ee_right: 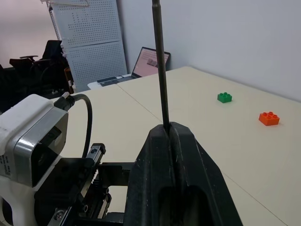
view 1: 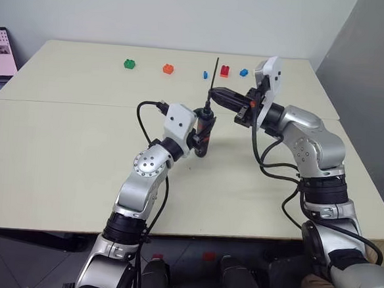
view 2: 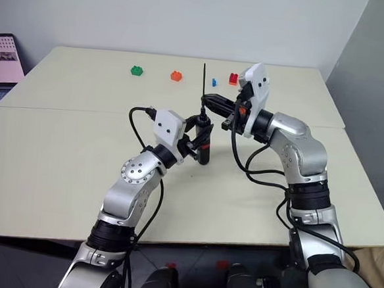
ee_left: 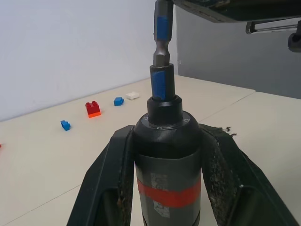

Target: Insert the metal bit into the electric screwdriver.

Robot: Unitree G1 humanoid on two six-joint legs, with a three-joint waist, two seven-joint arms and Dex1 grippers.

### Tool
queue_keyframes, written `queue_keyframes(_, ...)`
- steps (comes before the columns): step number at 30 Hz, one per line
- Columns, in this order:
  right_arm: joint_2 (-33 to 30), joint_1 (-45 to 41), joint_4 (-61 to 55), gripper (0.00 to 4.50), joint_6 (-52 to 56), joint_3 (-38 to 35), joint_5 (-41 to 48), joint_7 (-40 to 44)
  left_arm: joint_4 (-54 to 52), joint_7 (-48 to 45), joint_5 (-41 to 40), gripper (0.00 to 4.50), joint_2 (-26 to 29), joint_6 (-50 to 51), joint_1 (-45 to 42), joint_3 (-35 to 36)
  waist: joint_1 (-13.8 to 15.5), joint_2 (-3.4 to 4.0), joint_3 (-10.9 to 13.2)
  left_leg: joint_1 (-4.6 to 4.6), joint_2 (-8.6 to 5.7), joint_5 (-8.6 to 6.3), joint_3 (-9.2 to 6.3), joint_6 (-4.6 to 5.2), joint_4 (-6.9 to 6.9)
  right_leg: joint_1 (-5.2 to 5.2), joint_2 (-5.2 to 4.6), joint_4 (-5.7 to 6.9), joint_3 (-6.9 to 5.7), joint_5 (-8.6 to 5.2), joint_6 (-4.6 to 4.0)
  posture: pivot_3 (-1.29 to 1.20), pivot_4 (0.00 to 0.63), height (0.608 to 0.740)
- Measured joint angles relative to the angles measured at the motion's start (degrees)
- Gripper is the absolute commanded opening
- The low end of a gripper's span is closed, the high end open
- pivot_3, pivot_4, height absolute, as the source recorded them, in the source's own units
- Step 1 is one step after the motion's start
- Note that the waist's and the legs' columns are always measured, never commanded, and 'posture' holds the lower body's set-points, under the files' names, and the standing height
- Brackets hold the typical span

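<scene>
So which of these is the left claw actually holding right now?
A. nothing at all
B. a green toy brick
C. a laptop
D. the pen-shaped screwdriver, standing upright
D: in the left wrist view the left gripper has a finger pressed on each side of the electric screwdriver, which stands upright with the metal bit rising from its tip, pinched by the right gripper.

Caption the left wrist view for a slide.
Left hand grips the upright screwdriver as the metal bit sits in its tip, toy bricks on the table behind.
</scene>
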Motion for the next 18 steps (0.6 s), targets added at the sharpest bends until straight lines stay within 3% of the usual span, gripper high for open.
queue_keyframes(18, -2.77, -2.6, 0.25, 0.0, 2.9, 1.67, -0.68, 2.41, 0.0, -0.97, 0.08, 1.64, 0.45, -0.27, 0.07, -0.01, -0.02, 0.01, 0.0, 0.02, 0.0, 0.0, 0.01, 0.0, 0.0, 0.01, 0.0, -0.01, 0.01, -0.02, -0.04, 0.0, 0.15, 0.74)
